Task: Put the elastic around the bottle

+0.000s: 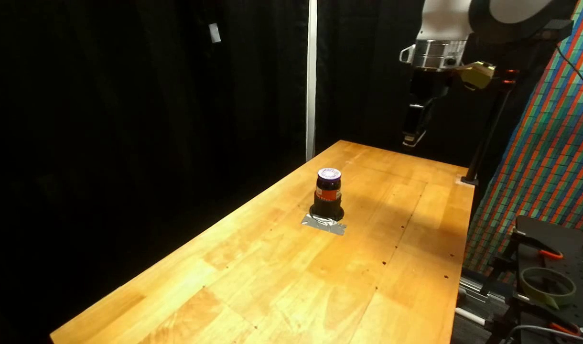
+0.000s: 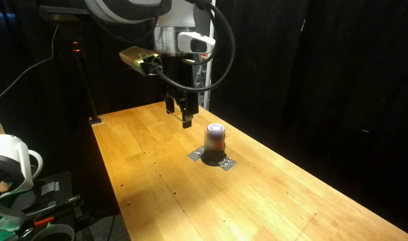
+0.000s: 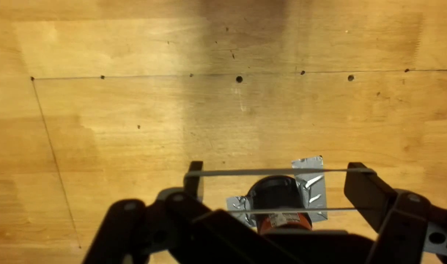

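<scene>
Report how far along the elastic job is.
Done: the elastic is stretched across the open gripper, two strands showing in the wrist view.
In hand: the gripper holds it above the wooden table, apart from the bottle in both exterior views.
Left: the bottle stands with no elastic around it, so lining up, lowering the elastic over it and releasing likely remain.

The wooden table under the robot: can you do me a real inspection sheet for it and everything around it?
Surface: wooden table, small dark holes and thin lines
Bottle: upright, black base, grey tape at its foot
Elastic: stretched across the gripper, not yet around the bottle
Clutter: tape roll on a black side stand
Gripper: open, above the table
Cables: black cable looping beside the arm
Surroundings: black curtains, multicoloured striped sheet
</scene>
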You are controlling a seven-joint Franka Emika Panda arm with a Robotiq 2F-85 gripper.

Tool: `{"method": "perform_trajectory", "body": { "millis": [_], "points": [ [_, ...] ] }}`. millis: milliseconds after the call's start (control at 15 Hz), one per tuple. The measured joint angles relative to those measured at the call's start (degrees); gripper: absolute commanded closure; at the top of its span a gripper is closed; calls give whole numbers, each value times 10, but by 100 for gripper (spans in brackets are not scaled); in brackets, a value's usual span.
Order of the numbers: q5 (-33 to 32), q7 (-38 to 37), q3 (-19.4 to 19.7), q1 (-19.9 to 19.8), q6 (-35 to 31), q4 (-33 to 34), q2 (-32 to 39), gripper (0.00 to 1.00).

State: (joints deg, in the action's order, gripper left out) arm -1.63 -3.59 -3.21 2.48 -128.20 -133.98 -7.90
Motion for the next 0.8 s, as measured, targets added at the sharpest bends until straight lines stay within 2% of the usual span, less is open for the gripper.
{"method": "perform_trajectory", "body": {
  "millis": [400,800],
  "points": [
    [3,1,-3,15,-5,176,182,0],
    [20,14,-10,16,-4,303,304,0]
  ]
}}
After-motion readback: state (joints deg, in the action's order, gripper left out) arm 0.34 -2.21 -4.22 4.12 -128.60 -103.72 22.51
